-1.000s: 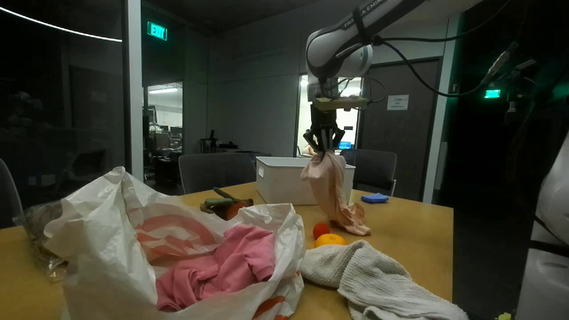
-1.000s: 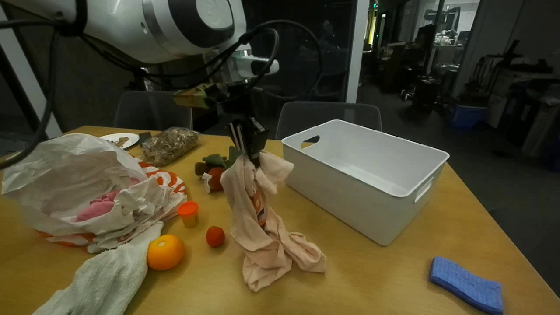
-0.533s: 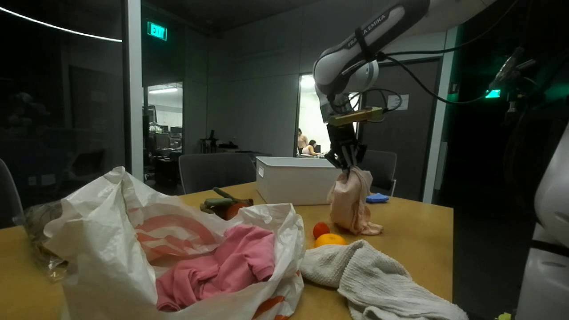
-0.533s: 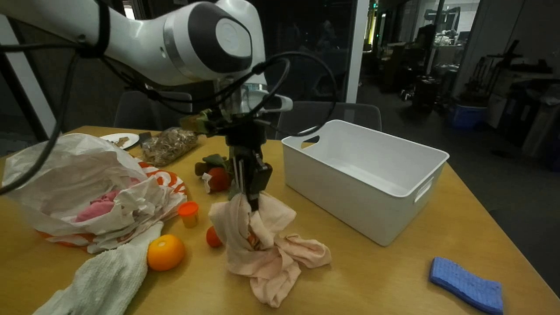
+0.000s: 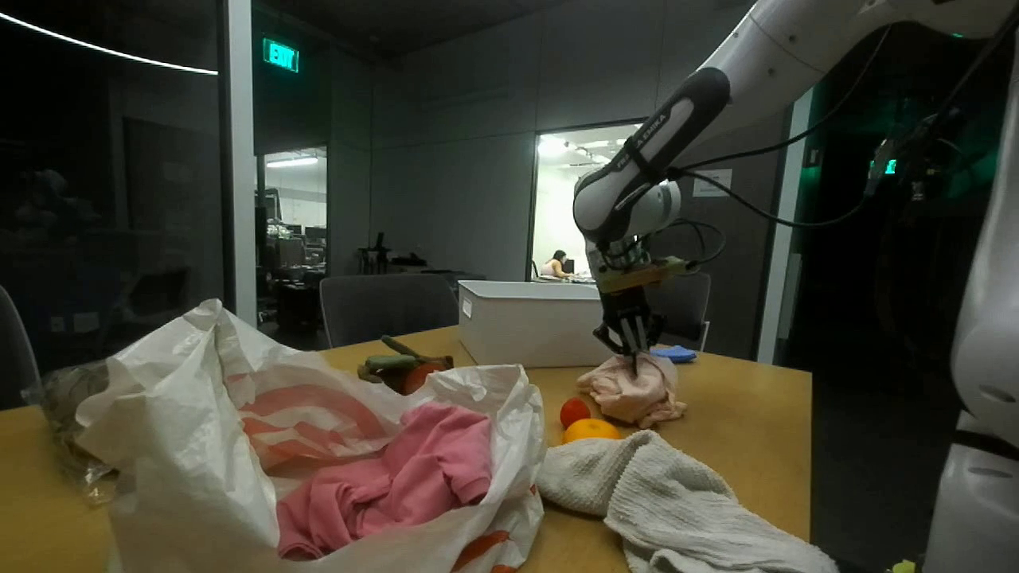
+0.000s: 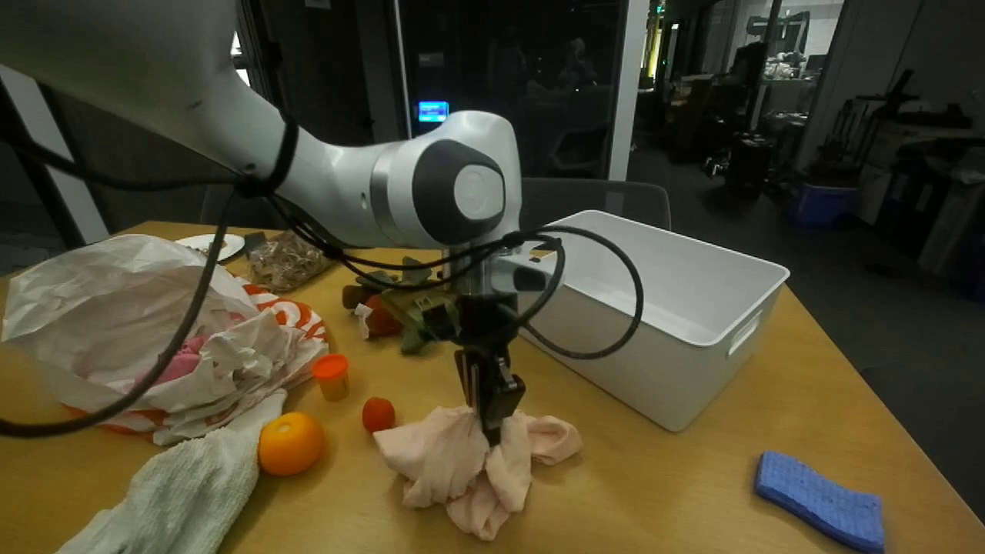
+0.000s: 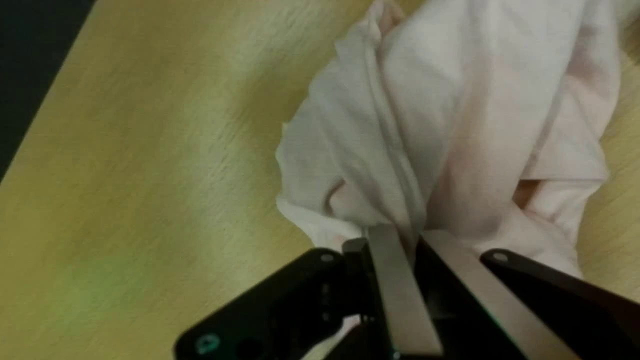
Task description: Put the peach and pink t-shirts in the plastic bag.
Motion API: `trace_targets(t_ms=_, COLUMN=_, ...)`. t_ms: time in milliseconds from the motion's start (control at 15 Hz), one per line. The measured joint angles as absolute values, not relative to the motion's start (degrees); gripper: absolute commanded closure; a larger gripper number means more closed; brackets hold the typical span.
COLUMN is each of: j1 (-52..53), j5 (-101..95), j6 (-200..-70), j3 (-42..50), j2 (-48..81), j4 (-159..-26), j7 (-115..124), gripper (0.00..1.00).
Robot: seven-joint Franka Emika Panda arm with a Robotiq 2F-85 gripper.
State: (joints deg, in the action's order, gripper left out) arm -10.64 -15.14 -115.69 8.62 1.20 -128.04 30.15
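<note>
The peach t-shirt [image 5: 649, 399] lies crumpled on the table beside the white box; its folds [image 6: 439, 454] spread around my fingertips. My gripper [image 7: 409, 239] is shut on it, with a fold of its cloth [image 7: 365, 150] pinched between the fingers. From above, the gripper [image 6: 494, 438] points down into the shirt in both exterior views. The pink t-shirt [image 5: 406, 473] rests inside the plastic bag [image 5: 179, 422], a wrinkled white one with orange-red print, whose mouth gapes. Much of the pink cloth [image 6: 185, 360] shows in the bag's open mouth.
A white box [image 6: 616, 338] stands behind the peach shirt. Close by are a small red fruit [image 6: 378, 415], an orange [image 6: 291, 444], an orange-lidded jar [image 6: 332, 377] and a white terry cloth [image 5: 669, 501]. A blue sponge [image 6: 819, 500] lies near the table's edge.
My gripper has come down with the peach t-shirt, which hung from it a second ago and is now bunched on the table. The bag and pink t-shirt have not moved.
</note>
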Motion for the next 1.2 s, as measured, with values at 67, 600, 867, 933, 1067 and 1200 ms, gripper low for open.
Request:
trace_targets(t_ms=67, j1=-10.69, j5=-14.7, j6=-117.68, j3=9.05, j2=2.32, j4=-128.05, j7=30.21, gripper=0.66)
trace_targets(t_ms=600, j1=-10.62, j5=-11.47, j6=-119.79, j3=9.92, j2=3.47, j4=-127.93, j7=30.47, gripper=0.14)
trace_targets(t_ms=867, j1=-10.37, j5=-11.53, j6=-119.75, j3=9.72, j2=-2.23, j4=-130.26, j7=30.41, gripper=0.0)
trace_targets(t_ms=933, j1=-10.32, j5=-11.49, j6=-119.75, j3=9.54, j2=-3.72, j4=-131.08, j7=30.37, gripper=0.0)
trace_targets(t_ms=1067, j1=-10.05, j5=-9.25, j6=-119.82, j3=9.16, j2=-6.18, j4=-132.87, j7=29.09, gripper=0.0)
trace_targets(t_ms=1200, j1=-9.66, j5=-5.7, j6=-120.9, j3=8.87, j2=-7.13, j4=-134.16, j7=26.27, gripper=0.0)
